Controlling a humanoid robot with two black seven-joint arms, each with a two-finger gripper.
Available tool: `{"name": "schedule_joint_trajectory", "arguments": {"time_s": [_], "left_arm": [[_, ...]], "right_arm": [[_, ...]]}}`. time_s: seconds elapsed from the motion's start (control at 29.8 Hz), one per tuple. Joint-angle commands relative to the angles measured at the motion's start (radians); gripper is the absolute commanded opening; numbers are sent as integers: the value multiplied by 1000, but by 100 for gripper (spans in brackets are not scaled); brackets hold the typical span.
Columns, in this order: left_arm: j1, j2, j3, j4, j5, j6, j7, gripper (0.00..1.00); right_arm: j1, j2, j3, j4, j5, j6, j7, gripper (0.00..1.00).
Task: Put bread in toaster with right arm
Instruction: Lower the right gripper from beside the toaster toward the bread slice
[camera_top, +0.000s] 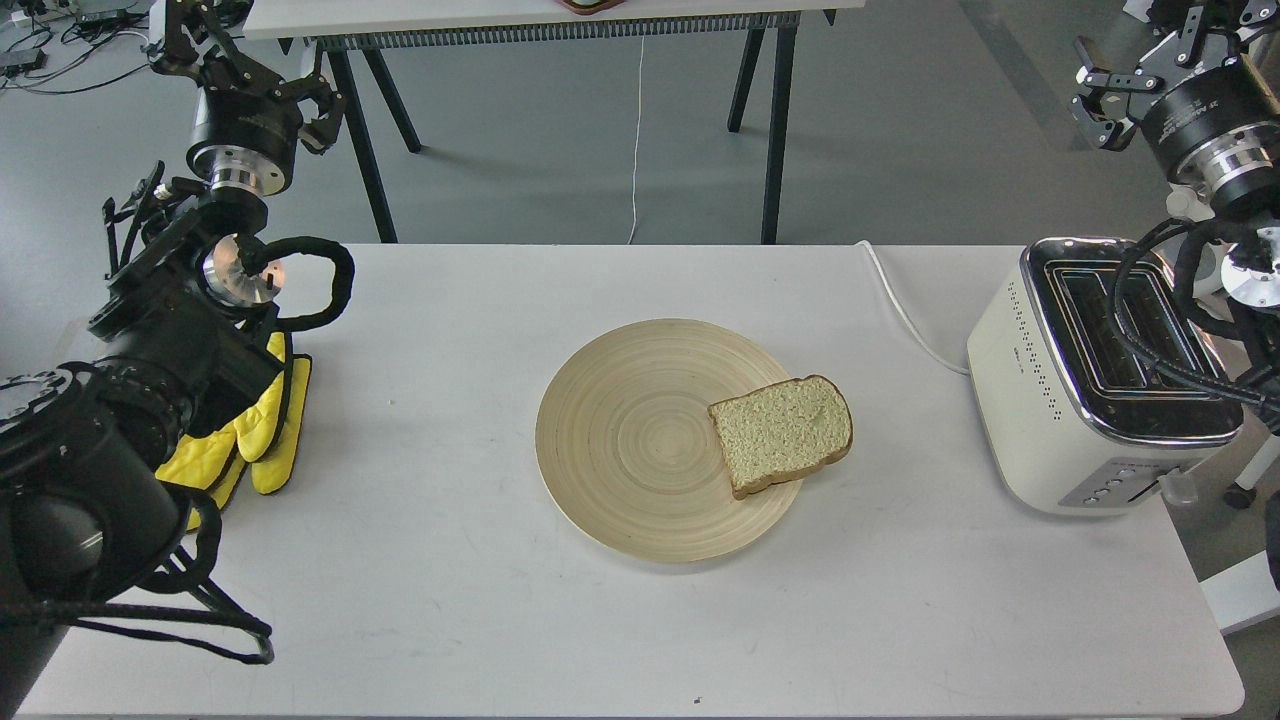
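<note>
A slice of pale speckled bread (783, 432) with a brown crust lies flat on the right edge of a round wooden plate (610, 440), partly overhanging it. The cream-white toaster (1010, 390) stands at the table's right edge, and both of its chrome-rimmed slots look empty. My right gripper (1150, 55) hangs high above and behind the toaster, fingers spread and holding nothing, while its black cables drape over the toaster's top. Far from the bread, my left gripper (245, 65) is raised at the far left. It is open too, with nothing in it.
A yellow quilted mitt (265, 440) lies at the table's left edge under my left arm. The toaster's white cord (905, 305) runs back off the table. Behind, a second table (540, 25) stands on black legs. The white table (420, 620) ends close in front.
</note>
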Motion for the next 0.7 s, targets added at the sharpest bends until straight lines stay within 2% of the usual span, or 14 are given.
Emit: {"name": "schedule_joint_trajectory", "arguments": {"time_s": [0.0, 0.13, 0.23, 0.34, 0.5, 0.67], "left_arm": [[0, 0, 1, 0, 0, 0, -2, 100], [0, 5, 0, 0, -2, 0, 0, 100], [0, 5, 0, 0, -2, 0, 0, 100], [0, 3, 0, 0, -2, 0, 0, 100], [0, 3, -3, 0, -3, 0, -2, 100], [0, 3, -2, 0, -2, 0, 1, 100]], "right_arm": [[-2, -3, 0, 9, 0, 0, -1, 100], [-38, -14, -23, 43, -1, 0, -7, 100], [-54, -29, -84, 145, -4, 0, 1, 99], [-106, -107, -103, 314, -20, -17, 2, 99], [-264, -187, -130, 651, -144, -207, 2, 98], [-413, -190, -137, 831, -443, -388, 4, 98]]}}
